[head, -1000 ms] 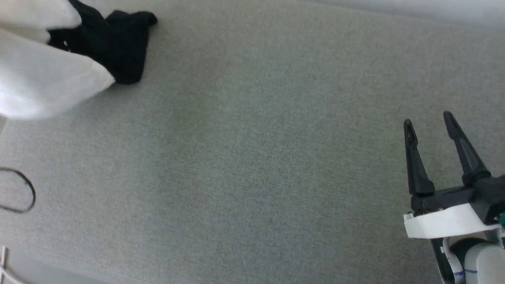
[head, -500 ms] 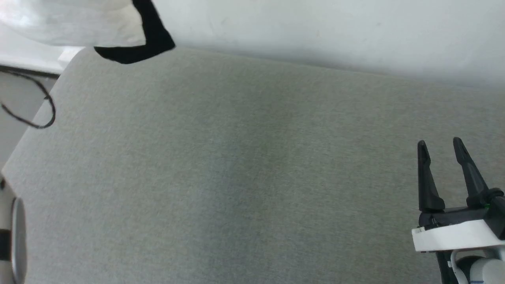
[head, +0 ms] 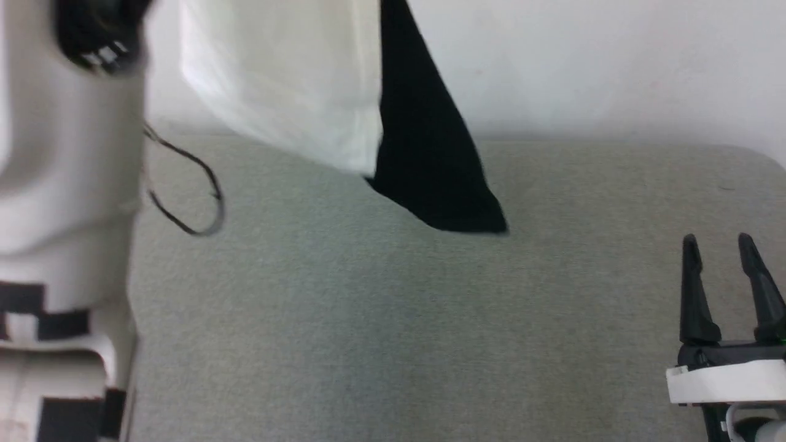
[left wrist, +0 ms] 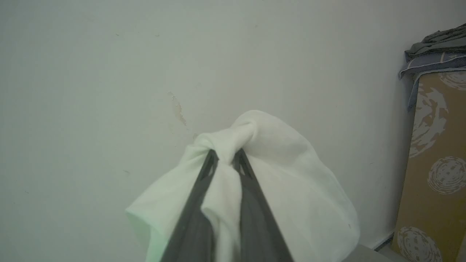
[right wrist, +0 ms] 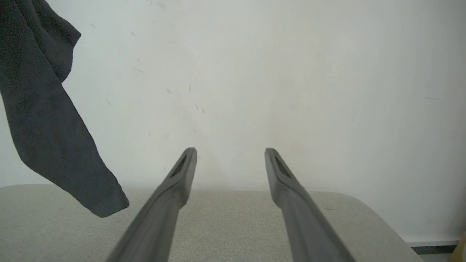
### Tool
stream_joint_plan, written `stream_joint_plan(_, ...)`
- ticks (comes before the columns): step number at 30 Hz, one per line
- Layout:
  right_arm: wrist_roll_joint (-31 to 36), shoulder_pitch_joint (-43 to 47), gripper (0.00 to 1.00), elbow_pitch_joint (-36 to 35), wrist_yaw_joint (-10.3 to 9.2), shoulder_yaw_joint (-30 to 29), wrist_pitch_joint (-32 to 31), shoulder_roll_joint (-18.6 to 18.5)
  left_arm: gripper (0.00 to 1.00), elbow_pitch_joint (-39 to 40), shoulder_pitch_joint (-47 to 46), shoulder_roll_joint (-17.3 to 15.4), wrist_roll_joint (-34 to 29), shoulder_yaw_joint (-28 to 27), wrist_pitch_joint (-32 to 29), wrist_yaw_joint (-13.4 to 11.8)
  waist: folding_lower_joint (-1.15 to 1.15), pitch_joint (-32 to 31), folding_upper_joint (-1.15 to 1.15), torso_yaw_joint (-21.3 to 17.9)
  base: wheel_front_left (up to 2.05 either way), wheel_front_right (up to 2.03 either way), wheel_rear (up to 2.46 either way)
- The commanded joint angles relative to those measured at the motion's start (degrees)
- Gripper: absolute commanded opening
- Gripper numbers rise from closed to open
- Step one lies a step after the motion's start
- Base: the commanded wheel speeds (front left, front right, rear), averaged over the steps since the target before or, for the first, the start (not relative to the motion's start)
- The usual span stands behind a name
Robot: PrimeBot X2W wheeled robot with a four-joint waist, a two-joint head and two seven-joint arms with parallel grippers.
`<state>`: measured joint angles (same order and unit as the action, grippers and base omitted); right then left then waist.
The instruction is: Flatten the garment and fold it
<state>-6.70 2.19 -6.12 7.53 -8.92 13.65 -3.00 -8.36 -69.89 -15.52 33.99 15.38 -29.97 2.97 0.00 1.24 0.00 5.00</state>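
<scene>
The garment (head: 282, 80) hangs in the air above the far part of the grey table (head: 393, 331), its cream-white body bunched and one black sleeve (head: 430, 172) dangling down to a point. In the left wrist view my left gripper (left wrist: 225, 155) is shut on a pinched fold of the white cloth (left wrist: 284, 171), held up in front of the wall. My pale left forearm (head: 61, 184) rises along the left edge of the head view. Low at the right, my right gripper (head: 718, 245) stands open and holds nothing, well apart from the cloth. In its own wrist view, the right gripper (right wrist: 230, 153) has the black sleeve (right wrist: 47, 120) hanging at the left.
A pale wall (head: 614, 67) stands right behind the table's far edge. A thin black cable loop (head: 190, 202) hangs by the table's left side. A brown patterned board (left wrist: 433, 163) topped with folded grey cloths (left wrist: 433, 47) stands to the right in the left wrist view.
The head camera has tilted up toward the wall. The garment has gone from hanging lifted in my left gripper to hanging higher in it. The right gripper stays open.
</scene>
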Motion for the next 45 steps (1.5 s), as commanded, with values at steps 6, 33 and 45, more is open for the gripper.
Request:
stream_joint_plan(6, -0.1, 0.8, 1.0, -1.4, -0.04, -1.7, -0.4, 0.1, 0.0, 6.4, 10.5, 2.8, 2.1, 3.1, -0.6, -0.3, 0.0, -0.4, 0.0, -5.5, 0.0, 0.0, 0.0)
stream_joint_plan(33, -1.9, -3.7, 1.0, -0.1, -0.04, -0.3, 0.4, 0.1, 1.0, -15.3, 39.4, 10.4, -4.4, 17.4, 19.5, -3.6, 0.0, 8.6, 0.0, -7.2, 0.0, 0.0, 0.0)
stream_joint_plan(45, -2.3, -2.0, 1.0, -0.4, -0.04, -0.1, 0.0, 0.1, 1.0, 6.2, 47.1, 0.4, -7.0, 6.8, 35.0, -9.7, 0.0, 5.6, 0.0, -5.1, 0.0, 0.0, 0.0)
